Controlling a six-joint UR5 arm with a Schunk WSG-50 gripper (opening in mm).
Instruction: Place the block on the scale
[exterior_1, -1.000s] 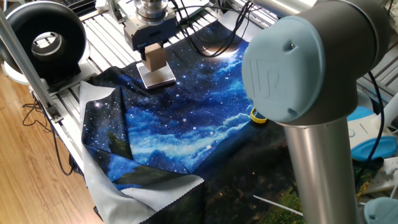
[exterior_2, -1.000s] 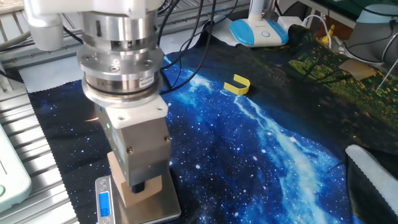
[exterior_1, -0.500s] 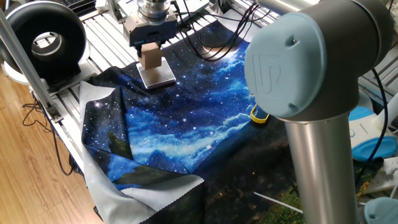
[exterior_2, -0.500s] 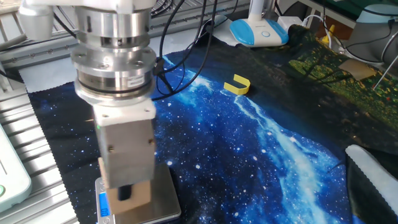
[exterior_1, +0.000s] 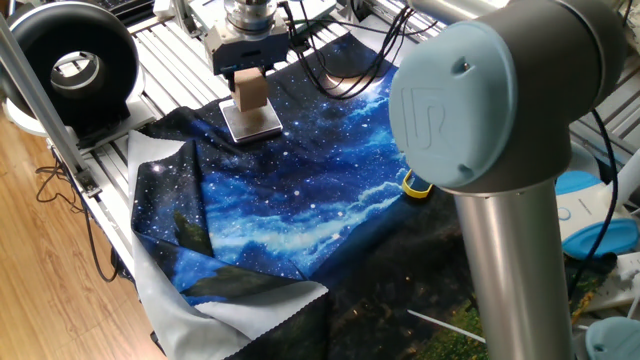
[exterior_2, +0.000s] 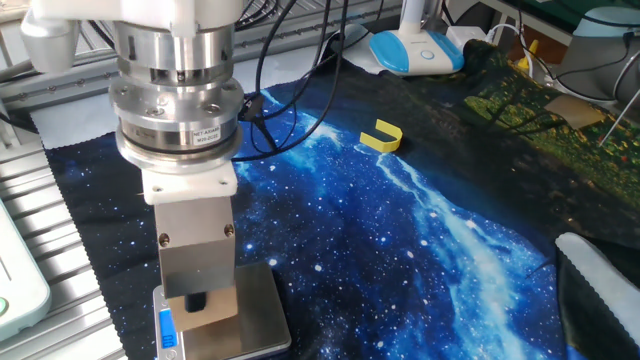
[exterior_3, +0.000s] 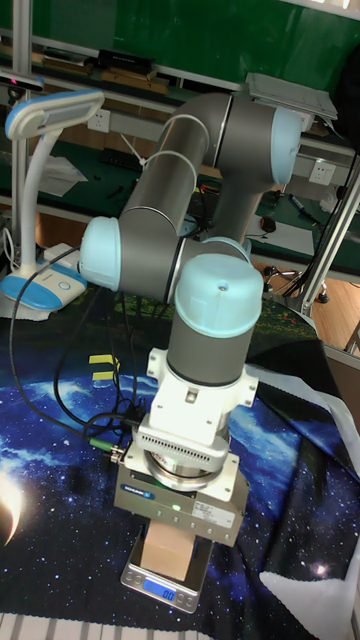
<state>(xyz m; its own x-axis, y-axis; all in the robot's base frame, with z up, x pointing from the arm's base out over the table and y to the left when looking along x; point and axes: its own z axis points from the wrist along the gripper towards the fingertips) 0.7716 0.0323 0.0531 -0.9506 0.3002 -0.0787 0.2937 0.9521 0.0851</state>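
Holding the block (exterior_2: 203, 307) in pinched gripper (exterior_2: 197, 300) over the scale (exterior_2: 255, 315); seat flat, centred, then release.

In the other fixed view the gripper (exterior_2: 201, 300) body covers most of the block (exterior_2: 205, 309); only a tan strip shows beside and below the dark finger, so contact between block and platform cannot be judged there. The scale (exterior_2: 255, 320) runs off the bottom edge of that picture, its blue strip partly cut. In the tall fixed view the wrist flange hides the fingers and the top of the block (exterior_3: 167, 547), and the display digits on the scale (exterior_3: 166, 586) read zero. In one fixed view the arm's big elbow joint blocks the cloth's right side and half covers the yellow clip (exterior_1: 415, 187).
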